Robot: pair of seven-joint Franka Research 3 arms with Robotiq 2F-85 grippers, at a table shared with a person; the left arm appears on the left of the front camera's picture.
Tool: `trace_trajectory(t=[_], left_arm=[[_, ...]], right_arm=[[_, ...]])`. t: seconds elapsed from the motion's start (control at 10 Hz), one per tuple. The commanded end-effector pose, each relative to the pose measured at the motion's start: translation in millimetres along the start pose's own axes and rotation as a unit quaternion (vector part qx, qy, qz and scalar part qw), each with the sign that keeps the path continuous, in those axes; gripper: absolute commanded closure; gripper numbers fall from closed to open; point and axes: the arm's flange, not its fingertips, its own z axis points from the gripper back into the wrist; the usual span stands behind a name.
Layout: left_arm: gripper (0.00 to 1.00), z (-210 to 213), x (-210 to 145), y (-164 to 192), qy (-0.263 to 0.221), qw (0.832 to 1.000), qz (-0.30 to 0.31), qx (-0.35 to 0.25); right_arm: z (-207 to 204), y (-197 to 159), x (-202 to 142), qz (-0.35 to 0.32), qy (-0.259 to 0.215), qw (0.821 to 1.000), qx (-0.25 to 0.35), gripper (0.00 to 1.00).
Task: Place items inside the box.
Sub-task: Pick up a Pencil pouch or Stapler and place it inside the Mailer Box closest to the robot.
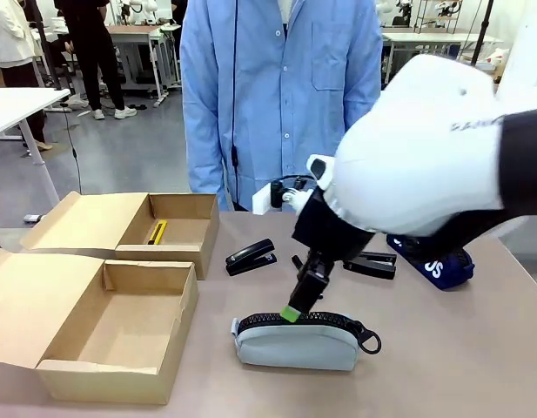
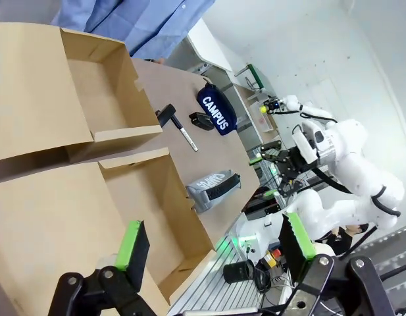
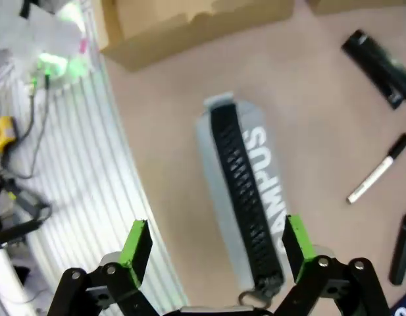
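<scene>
The brown desk (image 1: 477,348) carries two open cardboard boxes at the robot's left. The near box (image 1: 103,383) has nothing in it. The far box (image 1: 177,251) holds the yellow utility knife (image 1: 157,232), which lies against its left wall. A person in a blue coat (image 1: 277,87) stands at the far edge. The white right arm (image 1: 416,148) reaches in from the right and down toward the middle of the desk.

The grey zip pouch (image 1: 296,341) lies flat near the front of the desk, right of the near box, with its zip on top. The right end effector (image 1: 294,312) is directly above it, its green pads still well clear of the zip. In the right wrist view this end effector (image 3: 214,243) is spread wide. Its pads appear on either side of the pouch (image 3: 239,191) at the zip-pull end, and it grips nothing.

The navy "CAMPUS" pouch (image 1: 433,259) lies behind the arm, well apart from the grey one. One black stapler (image 1: 251,257) sits left of the arm and a second stapler (image 1: 370,264) sits just beside the navy pouch. The black-and-white marker (image 3: 379,170) lies between the staplers.

The left end effector (image 2: 214,243) is off to the side of the boxes with its fingers apart, holding nothing.
</scene>
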Motion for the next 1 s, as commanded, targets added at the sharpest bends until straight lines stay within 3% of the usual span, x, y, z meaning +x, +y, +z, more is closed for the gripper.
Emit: trace_trajectory(t=[0.0, 0.2, 0.5, 0.9], left_arm=[[0.00, -0.1, 1.1, -0.4, -0.010, 1.000, -0.011, -0.009], [0.00, -0.1, 1.1, -0.4, -0.010, 1.000, -0.011, -0.009], [0.00, -0.1, 1.1, -0.4, -0.010, 1.000, -0.011, -0.009], [0.00, -0.1, 1.1, -0.4, -0.010, 1.000, -0.011, -0.009]], right_arm=[[-21.9, -8.7, 12.0, 0.026, 0.032, 0.999, -0.021, 0.00], [-40.2, -15.7, 13.2, 0.058, 0.071, 0.995, -0.031, 0.00], [-75.0, -24.8, 9.3, 0.100, 0.135, 0.986, 0.011, 0.00], [-100.4, -24.4, 5.1, 0.103, 0.165, 0.981, 0.011, 0.00]])
